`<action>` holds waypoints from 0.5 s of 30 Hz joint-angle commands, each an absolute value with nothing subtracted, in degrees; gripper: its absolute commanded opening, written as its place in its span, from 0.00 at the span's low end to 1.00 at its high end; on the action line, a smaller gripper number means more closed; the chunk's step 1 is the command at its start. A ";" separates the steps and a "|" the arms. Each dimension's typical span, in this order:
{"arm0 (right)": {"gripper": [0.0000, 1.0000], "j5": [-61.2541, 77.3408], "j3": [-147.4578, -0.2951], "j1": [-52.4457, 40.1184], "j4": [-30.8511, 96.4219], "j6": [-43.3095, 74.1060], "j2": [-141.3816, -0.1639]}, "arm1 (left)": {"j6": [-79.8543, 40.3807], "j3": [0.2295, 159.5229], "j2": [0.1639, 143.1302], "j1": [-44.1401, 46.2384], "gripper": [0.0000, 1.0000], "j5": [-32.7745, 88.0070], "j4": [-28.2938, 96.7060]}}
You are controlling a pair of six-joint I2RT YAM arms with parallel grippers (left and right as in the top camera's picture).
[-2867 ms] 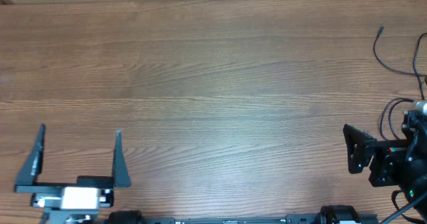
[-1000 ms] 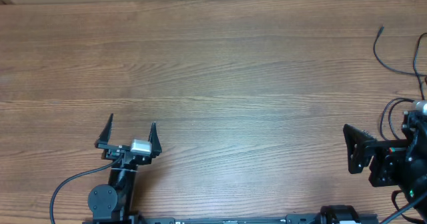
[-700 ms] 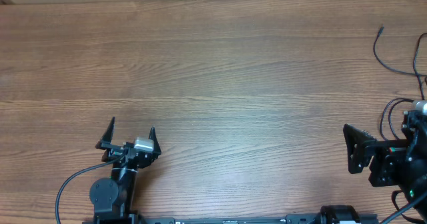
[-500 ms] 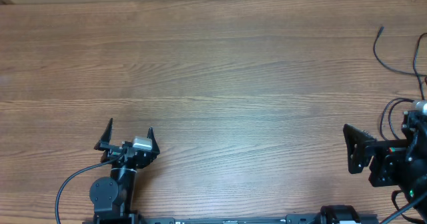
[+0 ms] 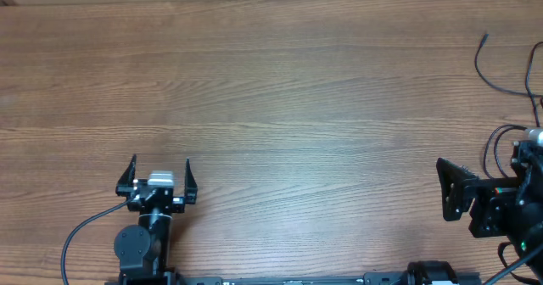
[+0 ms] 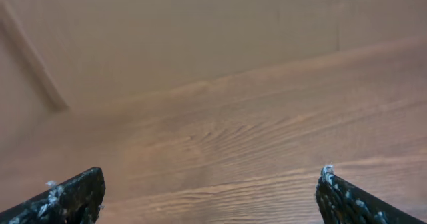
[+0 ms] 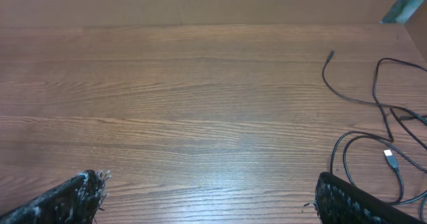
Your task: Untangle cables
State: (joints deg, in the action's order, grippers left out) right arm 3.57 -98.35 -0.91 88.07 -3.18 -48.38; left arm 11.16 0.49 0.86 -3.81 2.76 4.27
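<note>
The cables (image 5: 496, 69) are thin black cords lying loose at the table's far right edge, partly cut off by the frame. In the right wrist view they (image 7: 373, 107) loop at the right, with a small silvery plug tip (image 7: 389, 154). My right gripper (image 7: 213, 197) is open and empty, with the cables just beyond its right finger; in the overhead view it (image 5: 492, 170) sits at the right edge. My left gripper (image 5: 160, 166) is open and empty at the front left, far from the cables. The left wrist view (image 6: 207, 197) shows only bare wood between its fingers.
The wooden table (image 5: 271, 90) fills the overhead view. A wall or board (image 6: 200, 31) rises at the table's far edge. A thick black arm wire (image 5: 81, 234) curves beside the left arm's base.
My left arm has come in from the front left corner, and in the last second its gripper shifted slightly left and squared up. The right arm and the cables have not moved.
</note>
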 commanded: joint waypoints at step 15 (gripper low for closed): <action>1.00 3.07 -98.61 -1.28 87.81 -2.98 -48.40 | 4.23 0.25 0.19 -4.16 0.99 -0.80 4.47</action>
State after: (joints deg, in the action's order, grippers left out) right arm 3.57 -98.35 -0.91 88.07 -3.22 -48.38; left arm 5.82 0.49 0.86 -3.79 0.56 4.38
